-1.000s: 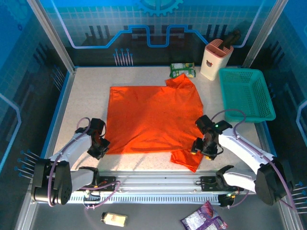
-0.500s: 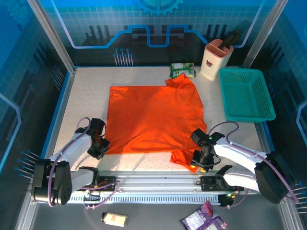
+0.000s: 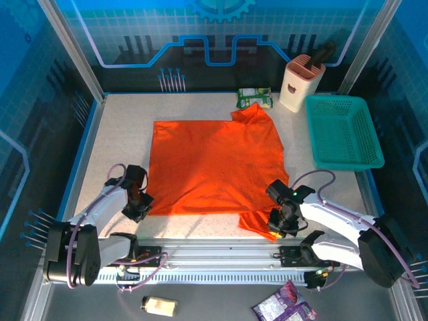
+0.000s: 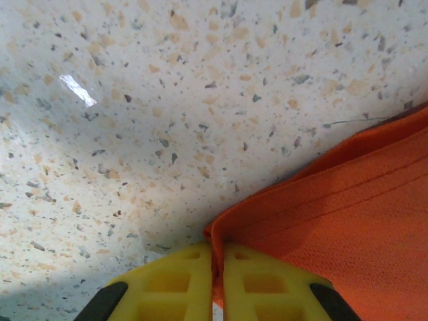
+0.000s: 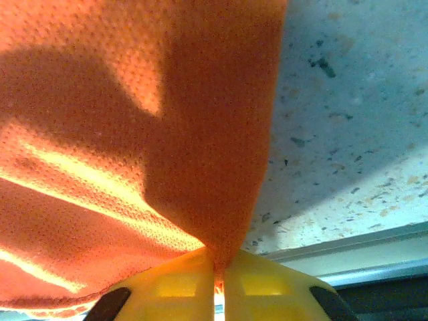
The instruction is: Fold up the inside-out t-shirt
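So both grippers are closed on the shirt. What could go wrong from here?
1. The left gripper pinches only the very corner of the shirt, so the cloth may slip out when lifted.
2. The right gripper grips it right beside the front rail; loose cloth might drag or catch there.

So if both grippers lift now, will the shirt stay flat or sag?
Probably sags: the shirt lies wrinkled and creased, bunching at the right gripper. Likely light, since the knit looks thin. It might slip: the left gripper pinches only its corner edge.
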Available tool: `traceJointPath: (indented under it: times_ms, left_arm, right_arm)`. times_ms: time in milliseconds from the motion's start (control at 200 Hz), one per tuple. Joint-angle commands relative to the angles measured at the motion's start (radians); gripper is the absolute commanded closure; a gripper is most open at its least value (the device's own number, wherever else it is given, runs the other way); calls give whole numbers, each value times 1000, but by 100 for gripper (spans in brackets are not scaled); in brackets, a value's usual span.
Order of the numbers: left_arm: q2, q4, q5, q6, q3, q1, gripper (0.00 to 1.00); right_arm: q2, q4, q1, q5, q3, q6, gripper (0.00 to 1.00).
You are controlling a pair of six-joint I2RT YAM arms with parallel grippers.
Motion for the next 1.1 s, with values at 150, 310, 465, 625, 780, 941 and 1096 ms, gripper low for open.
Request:
traceJointPath:
  times_ms: [150,310,465,625,780,941,1096]
  left_arm:
    - [-152,-19,0,-5,33,-5,97]
    - [-262,-129,-20,15,76,-3,99]
    - [-342,-205,-26,10,109,-1,100]
    - [-345,-202,-24,17,143,0,100]
    - [-238,-145,-30,75,195,9,100]
    - [-108,-79,-4,146,265,26,100]
    - [15,-33,13,207,319,45,100]
  right_arm:
    - [-140,-191,10,95,109,5,100]
    - [-264,-287,4,123,188,-49,100]
    - [-389,-323,-1,143,241,-36,100]
    - [-407,-309,-31,155,289,-77,100]
    - [-264,-197,-142,60,347,-209,100]
    - [-105,-132,-189,69,443,-320,100]
    - [12,-58,-249,64,483,-393,100]
